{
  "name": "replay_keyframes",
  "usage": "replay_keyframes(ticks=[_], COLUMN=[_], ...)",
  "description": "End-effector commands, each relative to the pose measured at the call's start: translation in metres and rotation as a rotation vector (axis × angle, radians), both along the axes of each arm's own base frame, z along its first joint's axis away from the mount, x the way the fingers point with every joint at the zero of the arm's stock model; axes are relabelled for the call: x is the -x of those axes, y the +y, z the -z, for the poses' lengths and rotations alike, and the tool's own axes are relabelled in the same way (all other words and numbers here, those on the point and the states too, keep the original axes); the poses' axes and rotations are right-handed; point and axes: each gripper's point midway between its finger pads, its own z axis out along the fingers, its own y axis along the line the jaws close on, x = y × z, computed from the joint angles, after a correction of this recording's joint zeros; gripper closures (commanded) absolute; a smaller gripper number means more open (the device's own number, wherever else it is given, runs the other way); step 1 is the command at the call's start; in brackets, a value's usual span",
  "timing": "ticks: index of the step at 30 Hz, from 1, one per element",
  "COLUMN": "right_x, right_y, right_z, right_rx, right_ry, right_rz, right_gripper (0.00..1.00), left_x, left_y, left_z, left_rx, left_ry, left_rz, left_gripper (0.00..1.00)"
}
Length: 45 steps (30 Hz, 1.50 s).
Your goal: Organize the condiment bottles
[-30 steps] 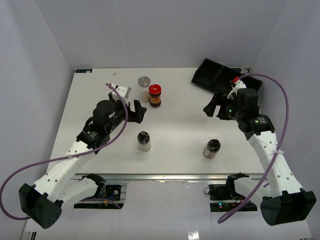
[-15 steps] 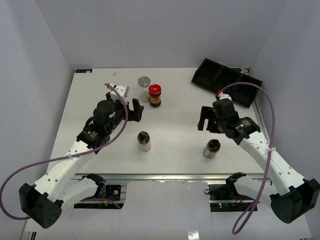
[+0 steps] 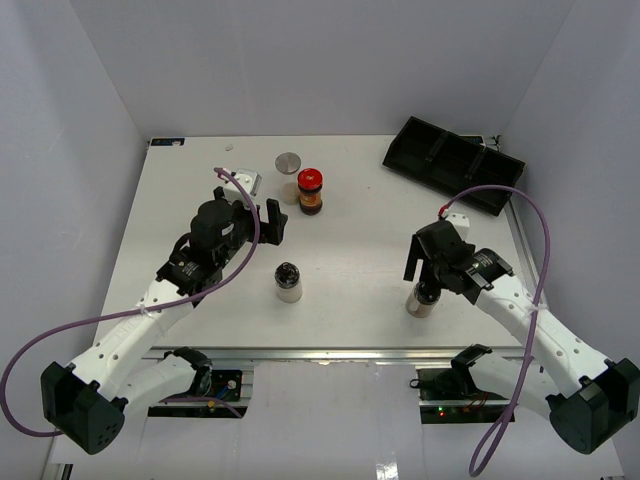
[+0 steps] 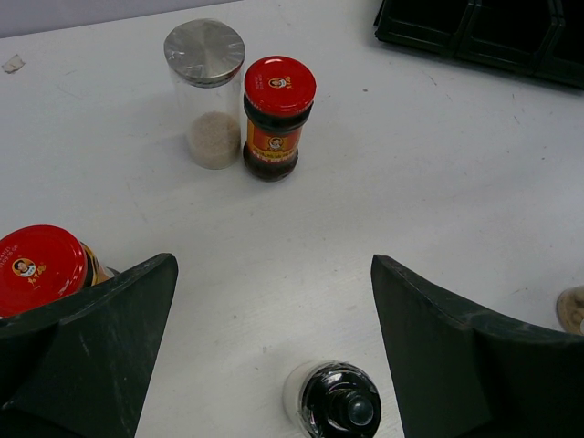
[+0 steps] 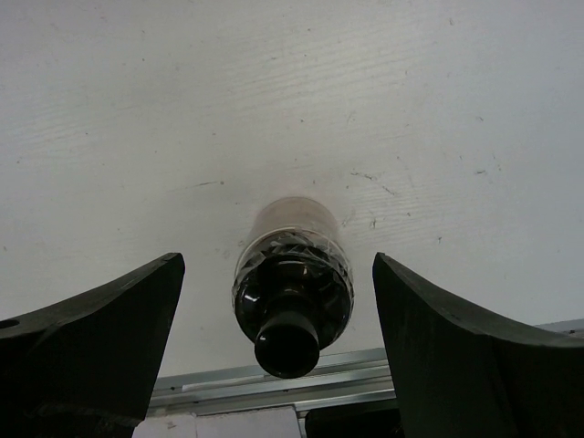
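Observation:
A clear jar with a grey metal lid [image 3: 288,165] and a red-capped jar of brown sauce [image 3: 311,190] stand side by side at the back centre; both show in the left wrist view, the clear jar [image 4: 204,91] and the red-capped jar [image 4: 276,119]. My left gripper [image 3: 260,218] is open and empty, hovering near them. A second red-capped jar [image 4: 38,269] stands just outside its left finger. A black-topped white shaker [image 3: 288,281] stands mid-table, low between the fingers in the left wrist view [image 4: 336,403]. My right gripper [image 3: 428,268] is open, its fingers on either side of a black-topped shaker [image 5: 292,278], apart from it.
A black rectangular tray [image 3: 455,165] with compartments lies at the back right, also at the top right of the left wrist view [image 4: 484,36]. The table's metal front rail [image 5: 274,388] runs just beyond the right shaker. White walls enclose the table.

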Motion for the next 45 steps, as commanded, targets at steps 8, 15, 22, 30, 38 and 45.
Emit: replay_keyframes(ticks=[8, 15, 22, 30, 38, 45], right_x=[0.015, 0.018, 0.016, 0.012, -0.066, -0.174], right_y=[-0.001, 0.001, -0.001, 0.004, 0.032, 0.038], right_z=[0.032, 0.040, 0.041, 0.043, -0.044, -0.109], right_rx=[-0.026, -0.034, -0.015, -0.003, 0.046, 0.054], right_ry=[0.029, 0.051, 0.056, 0.075, -0.073, -0.167], right_rz=[-0.015, -0.013, -0.014, -0.031, -0.073, -0.044], right_gripper=[0.10, 0.07, 0.07, 0.44, 0.92, 0.92], left_x=[0.000, 0.000, 0.000, 0.001, 0.002, 0.006], left_y=[0.004, 0.004, 0.004, 0.009, 0.005, -0.008], left_z=[-0.007, -0.007, -0.007, -0.011, -0.012, -0.007], left_rx=[0.002, 0.002, 0.000, 0.000, 0.017, 0.046], left_ry=[-0.023, -0.024, -0.022, -0.038, -0.029, 0.007], left_rz=[-0.011, -0.012, -0.013, -0.030, -0.013, 0.038], left_gripper=[0.02, 0.02, 0.02, 0.02, 0.02, 0.02])
